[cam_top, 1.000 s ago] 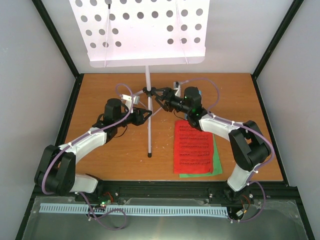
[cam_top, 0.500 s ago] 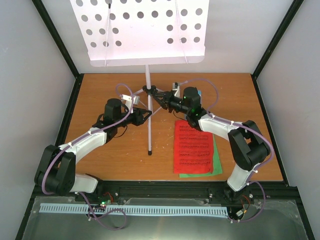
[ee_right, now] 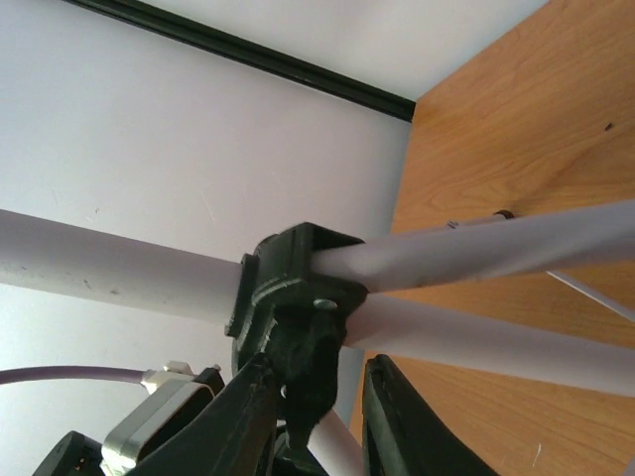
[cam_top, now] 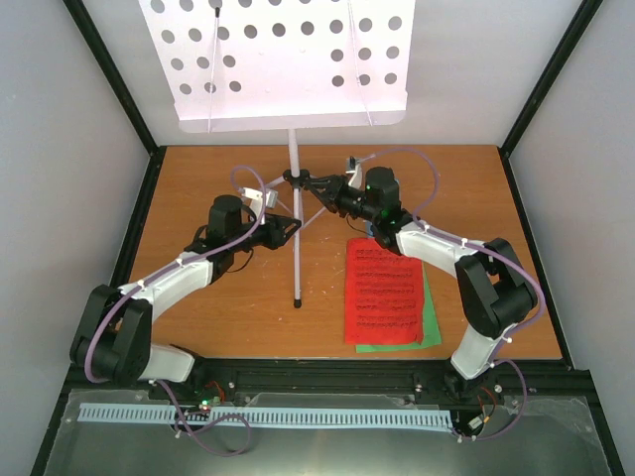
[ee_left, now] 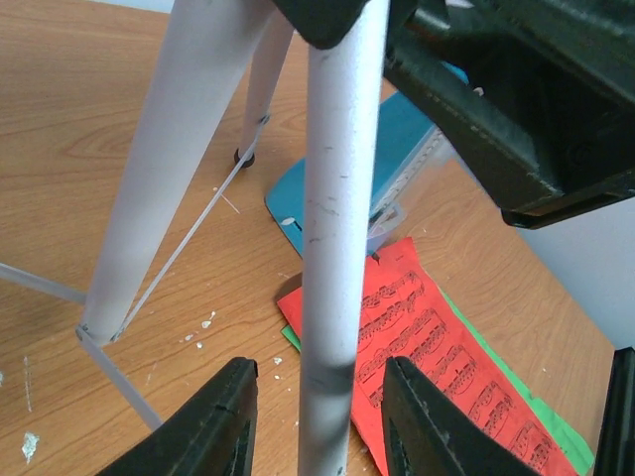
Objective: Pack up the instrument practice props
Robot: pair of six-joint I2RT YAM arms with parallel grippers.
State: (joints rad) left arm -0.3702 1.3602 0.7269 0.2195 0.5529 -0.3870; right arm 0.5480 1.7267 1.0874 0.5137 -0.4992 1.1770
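The white music stand stands at the back middle, with its perforated tray [cam_top: 288, 59] high up and a black leg hub [cam_top: 294, 178]. My left gripper [cam_top: 288, 228] is open, its fingers either side of the front leg [ee_left: 332, 248] without touching it. My right gripper [cam_top: 314, 185] is open around the knob under the hub [ee_right: 298, 288]; its left finger [ee_right: 238, 426] is against the knob and the right finger stands apart. The red sheet-music page [cam_top: 382, 293] lies on a green page [cam_top: 430, 332]. The blue metronome [ee_left: 397, 164] shows partly behind the leg.
The stand's other legs spread over the wooden table [cam_top: 218, 307], one to the back left [ee_left: 169, 188] with thin wire braces. Grey walls with black frame posts close in the back and both sides. A metal rail [cam_top: 268, 415] runs along the near edge.
My right gripper has partly closed its fingers at the stand's hub. My left gripper and the stand have not moved.
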